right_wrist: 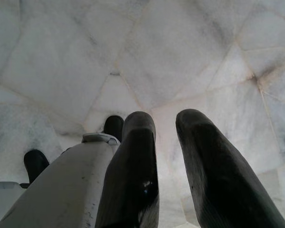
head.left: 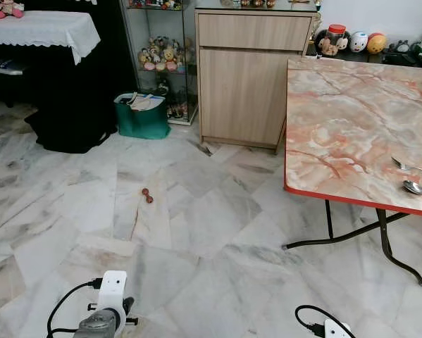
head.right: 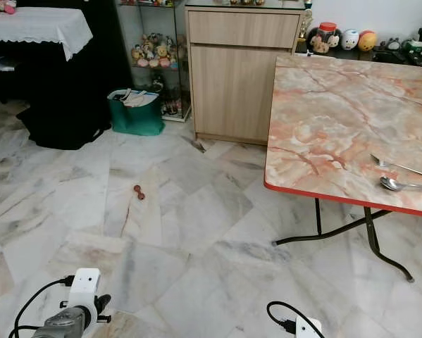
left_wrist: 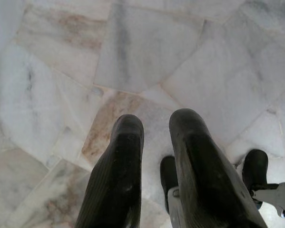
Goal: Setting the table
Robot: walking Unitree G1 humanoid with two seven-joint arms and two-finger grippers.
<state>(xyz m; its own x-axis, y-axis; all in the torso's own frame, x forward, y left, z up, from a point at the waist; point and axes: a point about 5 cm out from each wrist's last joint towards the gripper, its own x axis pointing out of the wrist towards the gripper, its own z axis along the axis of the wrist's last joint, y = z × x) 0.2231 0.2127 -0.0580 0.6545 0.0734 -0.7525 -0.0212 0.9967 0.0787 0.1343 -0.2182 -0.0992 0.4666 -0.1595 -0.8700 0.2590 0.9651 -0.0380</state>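
A fork point(head.left: 412, 166) and a spoon point(head.left: 416, 187) are laid side by side near the red front edge of the marble-patterned table point(head.left: 344, 120), at 2 o'clock. The left gripper point(left_wrist: 156, 124) and right gripper point(right_wrist: 165, 121) are hung over the tiled floor point(head.left: 196, 232), fingers parted, nothing grasped. A small red object point(head.left: 148, 195) is seen at 11 o'clock.

Cut off at the edge
The fork point(head.left: 412, 166) and spoon point(head.left: 418, 187) handles run off the picture; the small floor object point(head.left: 147, 195) is perhaps a toy.
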